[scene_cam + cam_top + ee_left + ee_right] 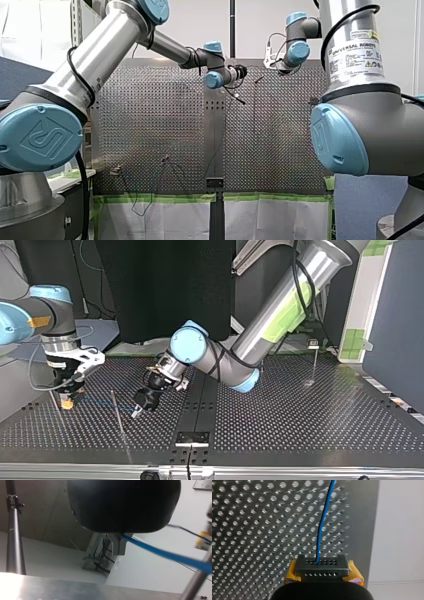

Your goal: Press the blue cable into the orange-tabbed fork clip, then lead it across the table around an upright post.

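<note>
A perforated grey metal table (150,130) carries a black centre strip (201,405); green tape (150,198) edges it above white sheeting (165,220).

In the top view my left arm (280,320) enters at 1 o'clock and reaches past the middle. The left gripper (137,411) slants toward 7 o'clock, clamped on the blue cable (162,553). My right arm (50,305) enters at 9 o'clock, and the right gripper (66,404) points to 6 o'clock.

My table (249,530) is bare perforated metal with a dull, brushed sheen, and the upright post (118,415) is thin, smooth metal. The blue cable (322,527) has a smooth, slightly glossy jacket that looks like plastic. My left arm (310,275) is satin silver metal tubing with glossy blue plastic caps at its joints.
</note>
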You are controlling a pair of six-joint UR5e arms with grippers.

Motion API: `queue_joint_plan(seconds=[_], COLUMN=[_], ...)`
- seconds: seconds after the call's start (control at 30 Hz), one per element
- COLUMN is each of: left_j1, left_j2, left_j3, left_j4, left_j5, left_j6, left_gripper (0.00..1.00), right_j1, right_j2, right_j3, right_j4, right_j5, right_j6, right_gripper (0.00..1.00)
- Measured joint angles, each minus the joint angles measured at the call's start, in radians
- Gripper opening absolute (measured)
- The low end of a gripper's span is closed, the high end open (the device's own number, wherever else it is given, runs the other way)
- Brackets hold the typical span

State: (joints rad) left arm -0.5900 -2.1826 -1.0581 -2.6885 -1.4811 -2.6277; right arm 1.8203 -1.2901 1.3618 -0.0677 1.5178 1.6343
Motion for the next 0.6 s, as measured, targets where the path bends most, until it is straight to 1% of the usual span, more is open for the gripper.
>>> queue_joint_plan(seconds=[0.17, 0.33, 0.47, 0.6], left_j1=[0.013, 0.022, 0.023, 0.018], left_j2=[-0.001, -0.004, -0.022, -0.04], left_j3=[0.0, 0.001, 0.001, 0.0], left_j4=[0.042, 0.072, 0.074, 0.074], left_j5=[0.007, 0.011, 0.024, 0.026], left_j6=[0.0, 0.001, 0.005, 0.023], left_gripper=[0.0, 0.0, 0.0, 0.0], right_j1=[-0.005, -0.016, -0.027, -0.042], right_j2=[0.016, 0.035, 0.04, 0.046], right_j3=[0.0, 0.0, -0.001, 0.0], right_j4=[-0.024, -0.036, -0.044, -0.052], right_j5=[0.011, 0.014, 0.014, 0.014], right_j6=[0.006, 0.01, 0.013, 0.02], right_gripper=[0.02, 0.02, 0.02, 0.02])
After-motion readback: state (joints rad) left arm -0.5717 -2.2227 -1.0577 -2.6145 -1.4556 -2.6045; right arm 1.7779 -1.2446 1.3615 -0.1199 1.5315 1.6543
